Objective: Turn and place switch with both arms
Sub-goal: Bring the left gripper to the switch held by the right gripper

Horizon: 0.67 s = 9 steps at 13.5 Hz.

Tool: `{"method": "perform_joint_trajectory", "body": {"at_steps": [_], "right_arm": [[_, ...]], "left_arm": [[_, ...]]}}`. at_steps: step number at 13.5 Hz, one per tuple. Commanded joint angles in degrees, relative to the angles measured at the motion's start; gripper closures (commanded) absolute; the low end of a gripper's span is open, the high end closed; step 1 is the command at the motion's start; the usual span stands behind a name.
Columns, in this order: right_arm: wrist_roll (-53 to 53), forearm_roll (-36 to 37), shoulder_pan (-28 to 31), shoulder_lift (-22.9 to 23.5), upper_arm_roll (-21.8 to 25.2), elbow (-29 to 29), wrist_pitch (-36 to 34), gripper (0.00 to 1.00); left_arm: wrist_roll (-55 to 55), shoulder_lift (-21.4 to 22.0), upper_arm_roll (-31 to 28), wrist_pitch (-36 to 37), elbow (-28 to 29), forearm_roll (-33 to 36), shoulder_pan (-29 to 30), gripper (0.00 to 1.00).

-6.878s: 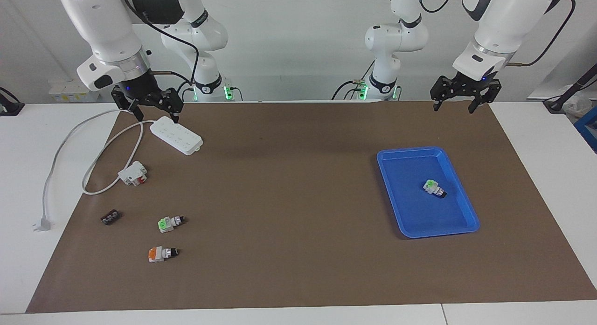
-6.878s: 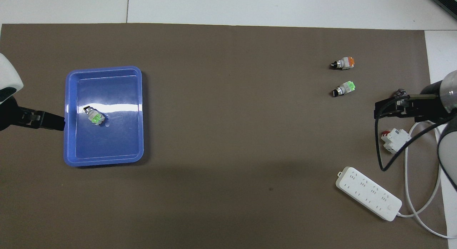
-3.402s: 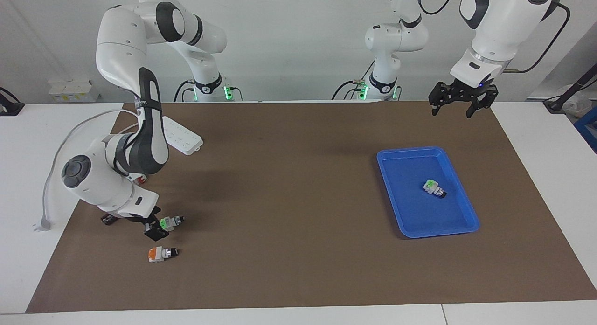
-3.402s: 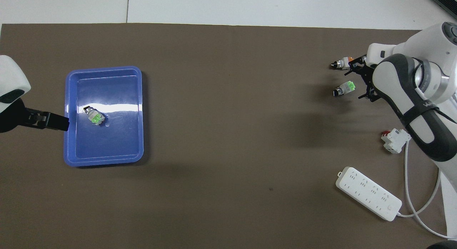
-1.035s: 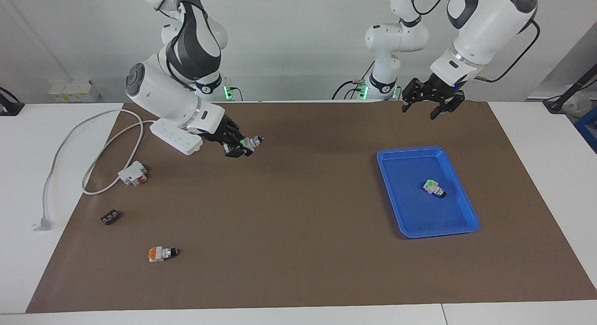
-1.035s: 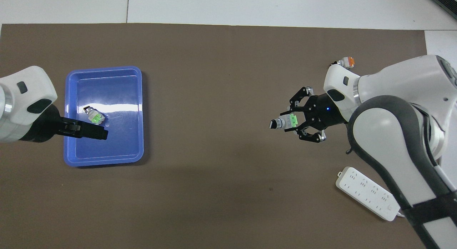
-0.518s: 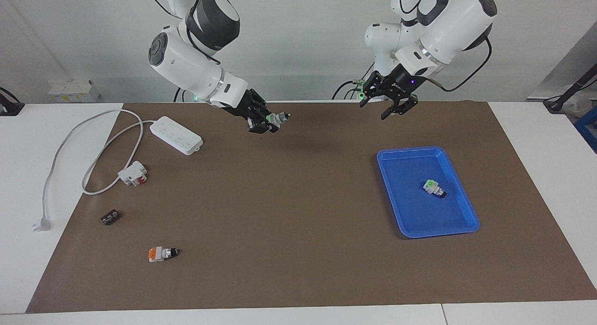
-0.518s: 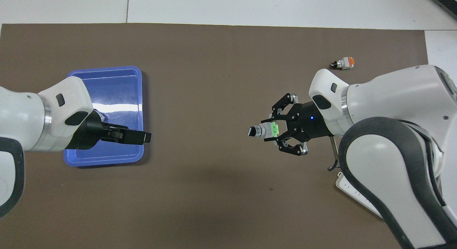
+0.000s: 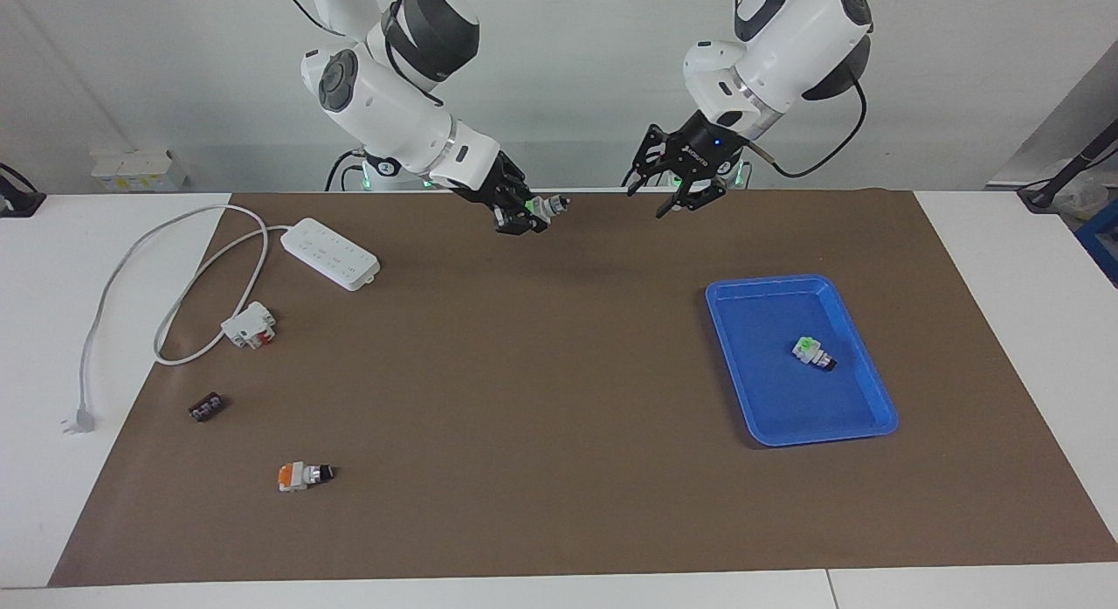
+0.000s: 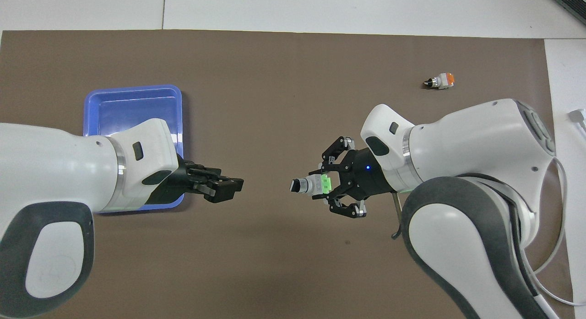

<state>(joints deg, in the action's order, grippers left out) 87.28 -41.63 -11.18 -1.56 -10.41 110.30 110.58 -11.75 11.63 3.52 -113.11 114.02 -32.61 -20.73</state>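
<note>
My right gripper (image 9: 527,214) is shut on the switch (image 9: 547,208) and holds it in the air over the mat, near the table's middle. The switch's black knob points toward my left gripper (image 9: 648,197). In the overhead view the switch (image 10: 306,185) shows its green block between the fingers of the right gripper (image 10: 324,185). My left gripper is open and empty, raised, facing the knob with a gap between them; it also shows in the overhead view (image 10: 227,189).
A blue tray (image 9: 751,373) toward the left arm's end holds another green-block switch (image 9: 814,353). An orange-block switch (image 9: 301,475), a black terminal strip (image 9: 207,408), a white-and-red block (image 9: 249,324) and a power strip (image 9: 330,253) lie toward the right arm's end.
The right gripper has carried the switch up and toward the table's middle. The left gripper has swung in from the tray's end toward it, narrowing the gap.
</note>
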Motion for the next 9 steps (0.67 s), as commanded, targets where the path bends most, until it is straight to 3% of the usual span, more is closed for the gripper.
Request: {"method": "perform_joint_trajectory", "body": {"at_steps": [1, 9], "right_arm": [[-0.2, -1.3, 0.0, -1.8, 0.1, 2.0, 1.0, 1.0], [-0.3, -0.8, 0.0, -1.8, 0.1, 2.0, 1.0, 1.0]], "left_arm": [[-1.4, 2.3, -0.8, -2.6, 2.8, -2.4, -3.1, 0.46], [-1.3, 1.5, -0.9, -10.6, 4.7, -6.2, -9.2, 0.53]]}}
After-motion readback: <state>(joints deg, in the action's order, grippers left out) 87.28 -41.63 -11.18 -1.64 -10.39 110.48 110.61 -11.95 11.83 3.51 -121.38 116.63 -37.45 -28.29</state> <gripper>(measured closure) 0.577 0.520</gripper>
